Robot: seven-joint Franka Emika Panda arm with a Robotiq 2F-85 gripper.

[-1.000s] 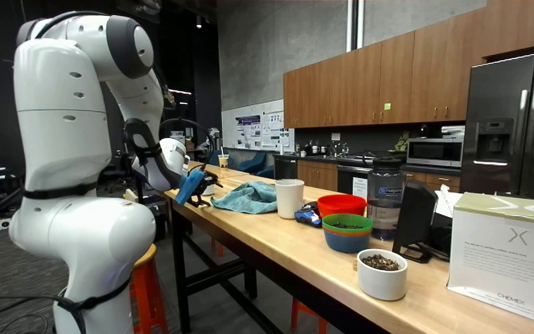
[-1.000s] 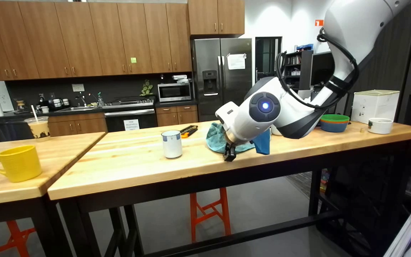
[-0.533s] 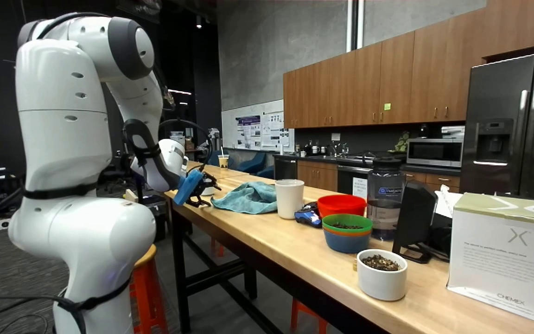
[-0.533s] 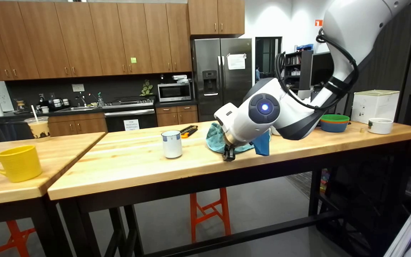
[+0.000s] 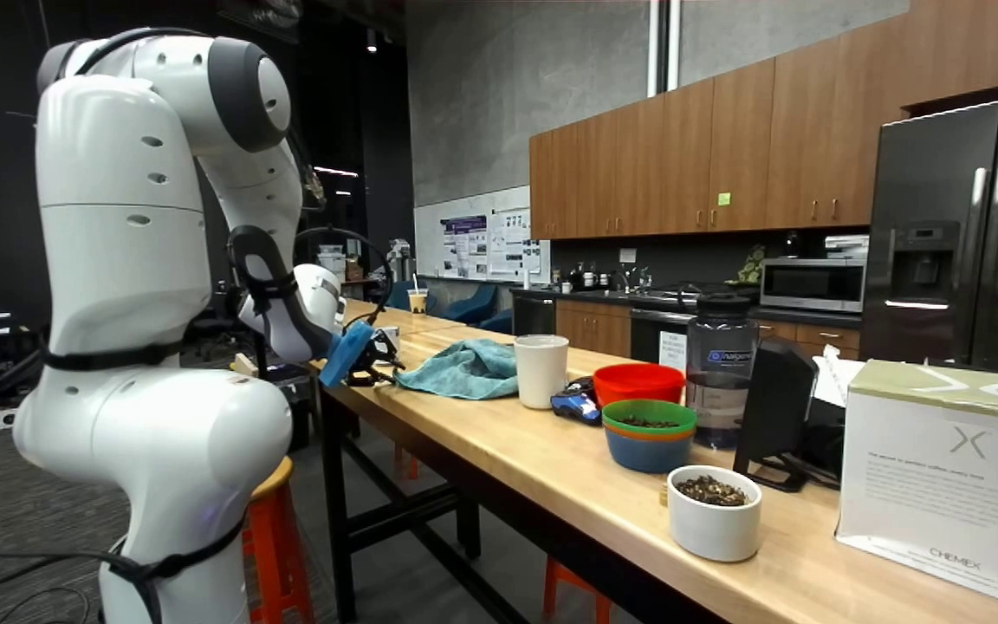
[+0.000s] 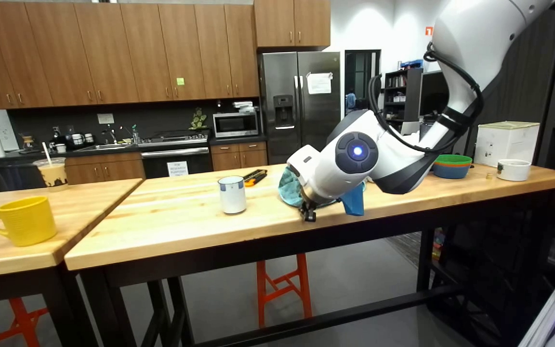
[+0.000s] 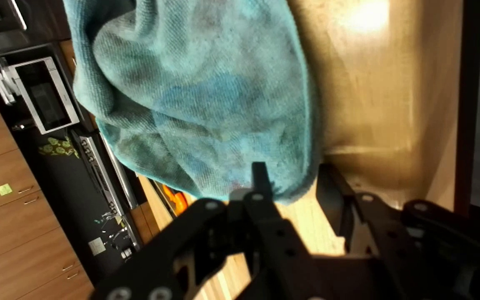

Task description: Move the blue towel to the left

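The blue towel [image 7: 223,96] lies crumpled on the wooden table near its edge, teal-blue with darker blotches. In an exterior view the whole towel [image 5: 464,371] shows; in another its lower part is hidden behind the arm, with the left side of the towel [image 6: 289,187] still visible. My gripper [image 7: 293,167] is at the towel's near corner, its fingers apart. One fingertip [image 7: 260,177] overlaps the cloth in the wrist view and the opposite one stands just beyond the towel's border. The corner lies across the gap; whether the pads touch it cannot be told.
A white cup [image 5: 541,373] stands close beside the towel, followed by a red bowl [image 5: 638,383], stacked bowls [image 5: 649,446] and a bottle [image 5: 720,373]. Beyond the gripper's far side are a white mug [image 6: 232,195] and an orange-black tool [image 6: 255,178].
The gripper has sunk slightly toward the table edge, and its fingers have drawn closer together. The towel shows no clear movement.
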